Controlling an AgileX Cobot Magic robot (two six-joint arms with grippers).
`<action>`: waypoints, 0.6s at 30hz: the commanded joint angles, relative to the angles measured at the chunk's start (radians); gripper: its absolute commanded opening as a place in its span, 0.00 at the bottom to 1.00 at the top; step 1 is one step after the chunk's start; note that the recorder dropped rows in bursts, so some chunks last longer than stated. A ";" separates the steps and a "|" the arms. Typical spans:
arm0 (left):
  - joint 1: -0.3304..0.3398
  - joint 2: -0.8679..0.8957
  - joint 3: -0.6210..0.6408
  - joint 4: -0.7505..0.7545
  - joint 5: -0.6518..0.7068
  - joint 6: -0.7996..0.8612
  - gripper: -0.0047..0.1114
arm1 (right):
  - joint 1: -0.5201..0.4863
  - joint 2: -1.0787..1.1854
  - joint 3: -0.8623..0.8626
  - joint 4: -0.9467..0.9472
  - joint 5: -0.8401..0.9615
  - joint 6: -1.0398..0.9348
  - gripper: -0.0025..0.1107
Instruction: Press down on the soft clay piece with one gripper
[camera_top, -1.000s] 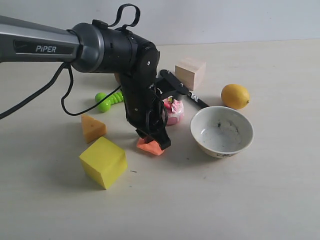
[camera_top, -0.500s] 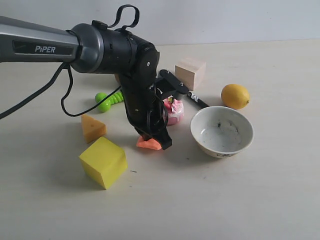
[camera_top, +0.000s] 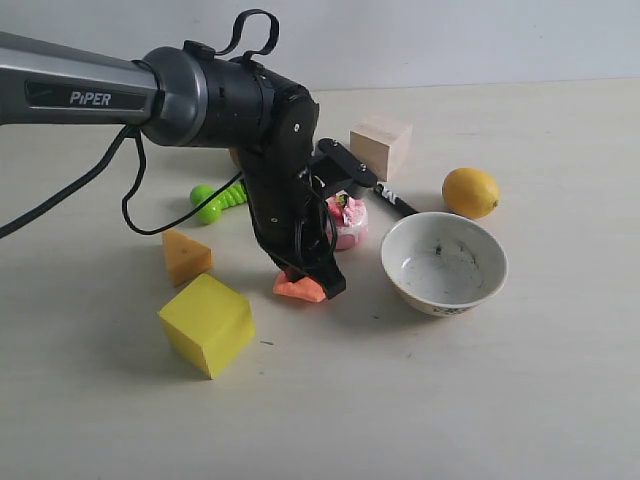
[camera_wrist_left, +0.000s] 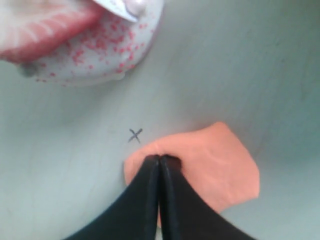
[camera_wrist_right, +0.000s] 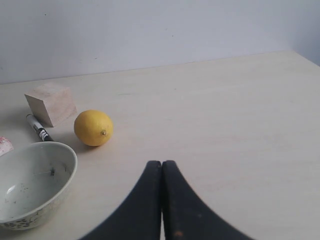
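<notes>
Count on the surface (camera_top: 450, 400): ten loose objects.
One each: soft clay piece (camera_top: 296, 289), yellow cube (camera_top: 206, 324), cheese wedge (camera_top: 185, 256), green beaded toy (camera_top: 215, 203), strawberry cake (camera_top: 349, 225), wooden block (camera_top: 381, 145), black marker (camera_top: 397, 203), lemon (camera_top: 470, 192), white bowl (camera_top: 408, 245), brown object partly hidden behind the left arm. Cube shapes number two, yellow and wooden. Also two: left end effector (camera_wrist_left: 159, 160), right end effector (camera_wrist_right: 161, 165).

Exterior cam sits off the table (camera_top: 450, 400), a bit above it, angled down toward the back wall (camera_top: 450, 40), far enough back to get the whole layout. Left wrist cam is really close, pointing straight down past the left gripper (camera_wrist_left: 159, 159) tips at the clay (camera_wrist_left: 220, 165) and the cake (camera_wrist_left: 90, 55) edge, both in the exterior shot too. Right wrist cam sits low, looking across the table at the wall. It shares the bowl (camera_wrist_right: 57, 197), lemon (camera_wrist_right: 93, 128), block (camera_wrist_right: 51, 103) and marker (camera_wrist_right: 37, 128) with the exterior.
</notes>
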 joint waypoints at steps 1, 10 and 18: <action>0.003 -0.020 0.003 0.000 -0.014 -0.008 0.17 | -0.004 -0.006 0.005 0.000 -0.005 0.001 0.02; 0.003 -0.026 0.003 0.000 -0.014 -0.008 0.31 | -0.004 -0.006 0.005 0.000 -0.005 0.001 0.02; 0.003 -0.026 0.003 0.000 -0.018 -0.008 0.31 | -0.004 -0.006 0.005 0.000 -0.005 0.001 0.02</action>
